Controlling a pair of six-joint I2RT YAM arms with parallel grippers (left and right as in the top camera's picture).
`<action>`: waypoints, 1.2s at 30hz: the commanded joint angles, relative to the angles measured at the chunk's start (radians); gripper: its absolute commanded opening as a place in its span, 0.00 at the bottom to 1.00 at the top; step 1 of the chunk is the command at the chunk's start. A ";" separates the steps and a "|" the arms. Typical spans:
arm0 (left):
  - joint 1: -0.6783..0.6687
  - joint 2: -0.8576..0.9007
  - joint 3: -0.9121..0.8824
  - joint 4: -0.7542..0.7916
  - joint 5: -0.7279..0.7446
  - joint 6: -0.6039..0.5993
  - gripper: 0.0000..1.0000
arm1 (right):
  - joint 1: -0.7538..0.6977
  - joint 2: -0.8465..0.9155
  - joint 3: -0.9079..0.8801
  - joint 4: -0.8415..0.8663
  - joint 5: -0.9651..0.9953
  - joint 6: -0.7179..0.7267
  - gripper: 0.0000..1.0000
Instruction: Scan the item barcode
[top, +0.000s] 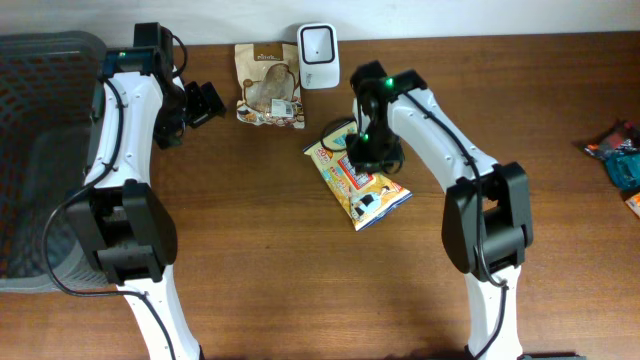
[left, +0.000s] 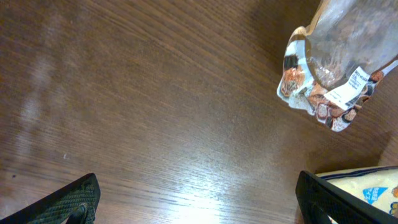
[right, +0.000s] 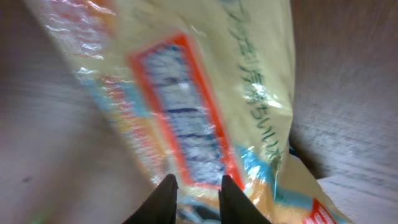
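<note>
At the centre of the table, the right gripper (right: 198, 200) points down onto a yellow snack packet (top: 366, 190). Its two dark fingers (right: 165, 196) stand close together with a narrow gap between them. The packet's orange-framed print fills the wrist view, too blurred to read, and I cannot tell whether the tips pinch the film or only rest over it. The packet lies flat and slanted on the wooden table (top: 300, 280), just in front of the white barcode scanner (top: 317, 42), which stands at the far edge against the pale wall (top: 480, 14). The left gripper (top: 205, 103) hangs with its fingers spread wide over bare wood, holding nothing. Just beside it lies a brown snack bag (top: 268, 85) with a white label at its lower corner. A dark mesh basket (top: 40, 60) fills the table's left end, and a few coloured wrappers (top: 618, 150) lie at the right edge.
</note>
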 joint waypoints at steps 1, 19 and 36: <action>0.007 -0.021 0.013 0.000 -0.013 -0.009 0.99 | -0.027 0.002 -0.105 0.035 0.153 0.102 0.24; -0.094 -0.020 0.013 -0.012 0.475 0.358 0.96 | -0.055 -0.195 0.178 -0.312 0.179 0.117 0.99; -0.478 0.186 -0.023 0.280 0.203 0.362 0.00 | -0.054 -0.182 -0.485 0.348 -0.173 0.287 0.04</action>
